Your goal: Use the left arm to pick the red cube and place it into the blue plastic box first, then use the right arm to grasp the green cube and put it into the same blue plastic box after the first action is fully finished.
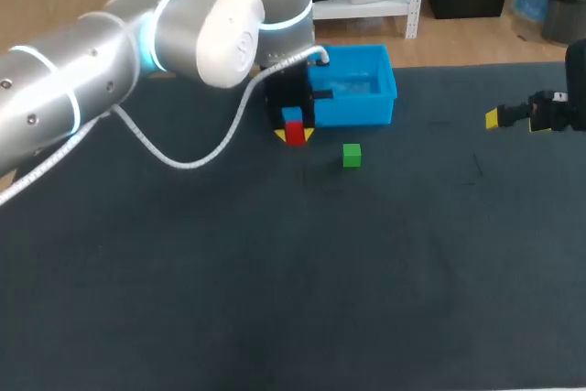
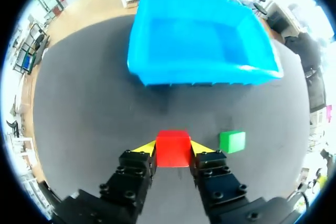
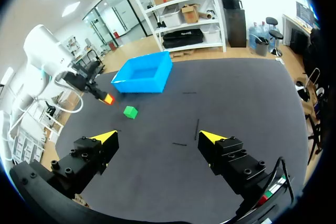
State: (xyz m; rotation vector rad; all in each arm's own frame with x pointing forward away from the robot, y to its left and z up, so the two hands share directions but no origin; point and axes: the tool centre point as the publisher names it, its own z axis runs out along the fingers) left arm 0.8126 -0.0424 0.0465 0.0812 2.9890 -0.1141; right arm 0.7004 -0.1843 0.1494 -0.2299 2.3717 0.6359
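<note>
The red cube [image 2: 172,148] sits between the yellow-tipped fingers of my left gripper [image 2: 172,148], which is shut on it from both sides. In the head view the red cube [image 1: 295,134] hangs at my left gripper [image 1: 294,135], just in front of the blue plastic box [image 1: 359,107]. The blue plastic box [image 2: 199,72] lies ahead of the held cube, its inside bare. A green cube [image 1: 352,155] rests on the dark table to the right of the red one, also seen beside my left gripper as the green cube [image 2: 232,141]. My right gripper [image 3: 164,137] stands wide open with nothing in it, far right over the table [image 1: 517,117].
The table top is a dark mat [image 1: 275,281]. A white cable [image 1: 183,157] loops from my left arm down over the mat. The green cube [image 3: 130,112] and blue box [image 3: 140,74] lie well to the left of my right gripper.
</note>
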